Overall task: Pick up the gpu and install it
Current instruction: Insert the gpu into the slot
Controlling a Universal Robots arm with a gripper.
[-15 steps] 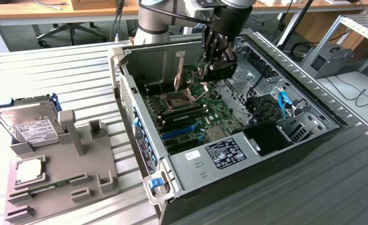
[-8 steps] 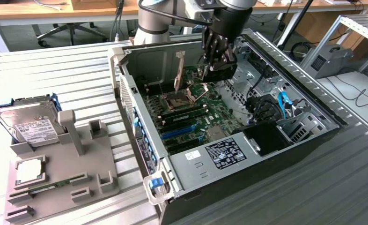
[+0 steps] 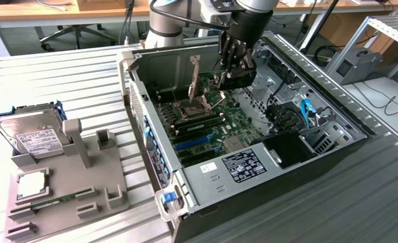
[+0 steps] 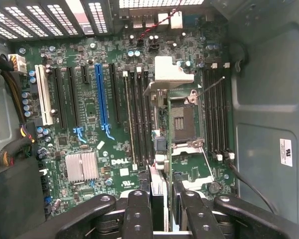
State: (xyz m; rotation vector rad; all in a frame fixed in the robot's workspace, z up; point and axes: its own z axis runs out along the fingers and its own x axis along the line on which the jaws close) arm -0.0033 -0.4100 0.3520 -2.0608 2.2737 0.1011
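Black gpu (image 4: 167, 74) picked up & clamped in your gripper (image 4: 163, 199), hanging over the board (image 4: 89, 107) (blue slot (image 4: 100, 97) empty), not seated yet.

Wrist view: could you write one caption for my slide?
The hand holds the gpu edge-on above the motherboard inside the open computer case.
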